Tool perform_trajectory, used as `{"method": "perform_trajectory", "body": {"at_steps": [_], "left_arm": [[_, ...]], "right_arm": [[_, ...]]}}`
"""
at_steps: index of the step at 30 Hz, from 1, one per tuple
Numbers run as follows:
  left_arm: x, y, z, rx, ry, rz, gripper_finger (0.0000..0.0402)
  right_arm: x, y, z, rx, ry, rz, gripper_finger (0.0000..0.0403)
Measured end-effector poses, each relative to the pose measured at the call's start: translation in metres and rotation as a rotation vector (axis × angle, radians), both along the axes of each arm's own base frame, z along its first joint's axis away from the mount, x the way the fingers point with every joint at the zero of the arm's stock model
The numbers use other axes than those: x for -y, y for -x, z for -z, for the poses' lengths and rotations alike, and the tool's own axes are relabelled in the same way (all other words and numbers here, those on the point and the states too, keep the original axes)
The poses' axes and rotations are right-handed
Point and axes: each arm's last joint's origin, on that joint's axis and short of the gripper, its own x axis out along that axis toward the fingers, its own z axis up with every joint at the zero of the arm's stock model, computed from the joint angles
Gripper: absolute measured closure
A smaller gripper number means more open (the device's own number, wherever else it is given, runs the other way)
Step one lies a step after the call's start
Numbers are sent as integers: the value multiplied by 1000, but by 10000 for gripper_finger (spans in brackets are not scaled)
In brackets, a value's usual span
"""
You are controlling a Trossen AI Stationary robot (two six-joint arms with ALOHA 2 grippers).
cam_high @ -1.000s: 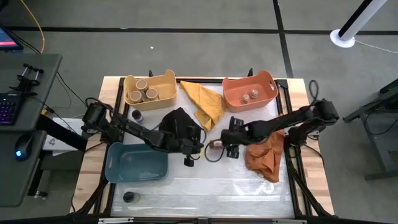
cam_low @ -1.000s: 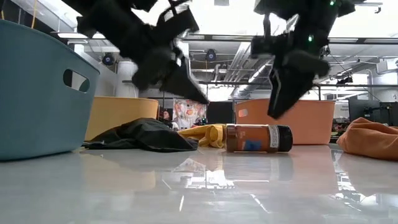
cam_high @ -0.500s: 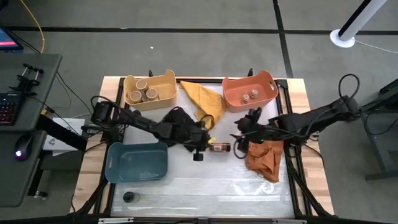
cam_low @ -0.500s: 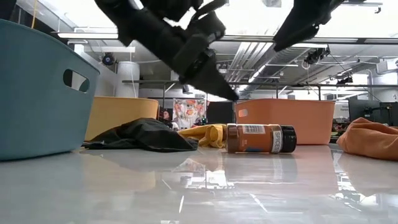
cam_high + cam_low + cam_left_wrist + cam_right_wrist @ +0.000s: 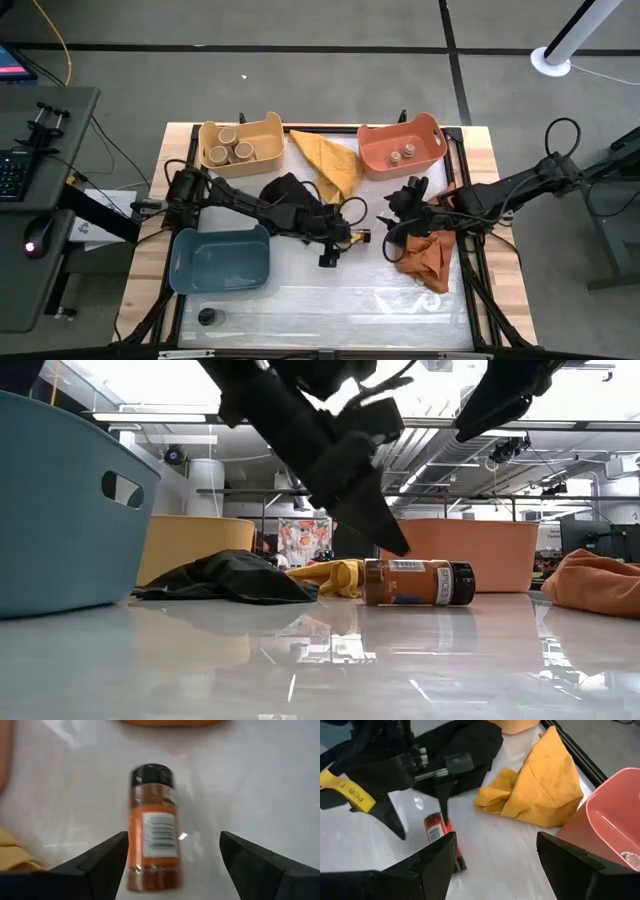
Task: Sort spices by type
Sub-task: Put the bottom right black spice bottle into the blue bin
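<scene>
A spice jar [image 5: 151,829] lies on its side on the table [image 5: 320,660], between the spread fingers of the left tool [image 5: 172,855], which hangs over it untouching. It has a black cap, amber contents and a white barcode label. The right tool [image 5: 495,862], also spread, hovers nearby beside the orange cloth [image 5: 425,255].

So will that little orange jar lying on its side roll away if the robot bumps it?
Probably yes. The spice jar is round and lies flat on the glossy table, so a nudge could roll it. The left gripper has its fingers spread either side, but too high to stop it.
</scene>
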Motion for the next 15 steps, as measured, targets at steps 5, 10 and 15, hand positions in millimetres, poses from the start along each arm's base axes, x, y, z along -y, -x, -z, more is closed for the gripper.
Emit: {"method": "perform_trajectory", "body": {"at_steps": [5,10,15], "left_arm": [[-11,-1,6,-19,-68,-50,102],[-17,-1,7,-39,-15,-25,102],[-22,-1,10,-57,-8,-28,103]], "right_arm": [[0,-1,2,-12,8,3,132],[-1,-2,3,-11,8,3,132],[-1,-2,2,-4,5,3,132]]}}
